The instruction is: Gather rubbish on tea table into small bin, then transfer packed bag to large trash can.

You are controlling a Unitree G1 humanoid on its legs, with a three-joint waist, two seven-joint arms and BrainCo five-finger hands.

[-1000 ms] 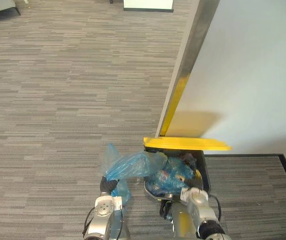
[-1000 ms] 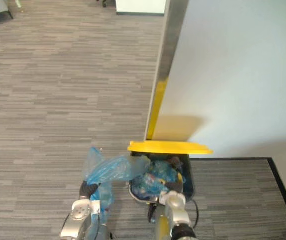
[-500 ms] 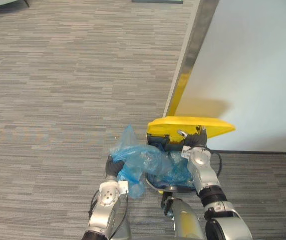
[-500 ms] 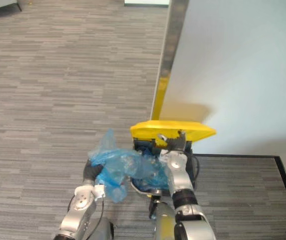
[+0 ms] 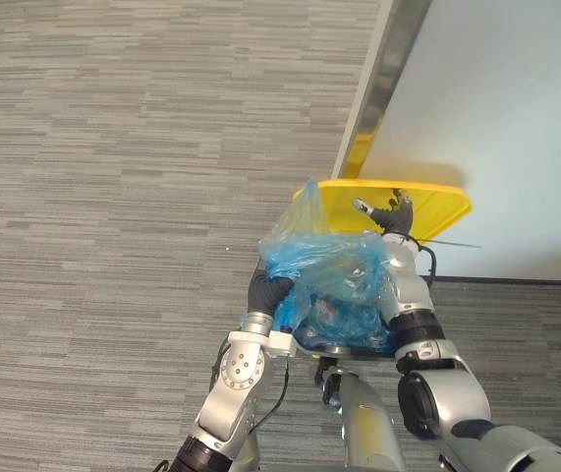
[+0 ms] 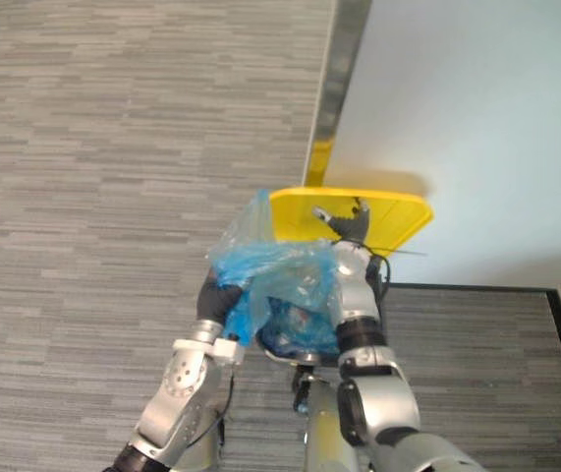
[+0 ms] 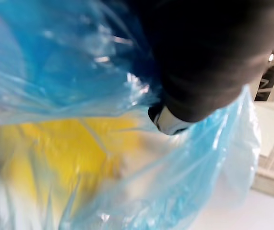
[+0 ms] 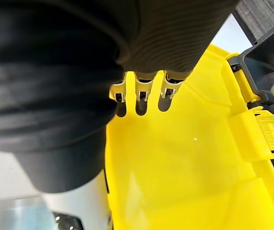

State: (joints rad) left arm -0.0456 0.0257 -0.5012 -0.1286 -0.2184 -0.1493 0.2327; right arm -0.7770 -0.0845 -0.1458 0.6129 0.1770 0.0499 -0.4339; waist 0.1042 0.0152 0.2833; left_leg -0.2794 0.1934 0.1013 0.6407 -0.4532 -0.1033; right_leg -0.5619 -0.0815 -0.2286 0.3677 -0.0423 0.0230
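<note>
My left hand [image 5: 265, 293] is shut on the gathered neck of a blue plastic rubbish bag [image 5: 334, 275], which it holds up over the mouth of the large trash can. The bag bulges with rubbish and hides most of the can's opening. My right hand [image 5: 395, 221] reaches past the bag, its fingers straight against the underside of the raised yellow lid [image 5: 437, 202]. In the right wrist view the lid [image 8: 184, 167] lies just beyond the fingers [image 8: 141, 93], and the can's black body [image 8: 266, 52] shows at the edge. Blue plastic [image 7: 55, 62] wraps close around my left hand [image 7: 168, 122].
The can stands against a white wall panel [image 5: 496, 98] with a metal edge strip [image 5: 383, 79]. Grey striped carpet [image 5: 113, 197] spreads out to the left. The same carpet, edged by the wall's black skirting, lies to the right of the can.
My right hand has risen and moved to the underside of the already open yellow lid. My left hand has carried the bag from the can's left side to over its opening. The camera has shifted.
</note>
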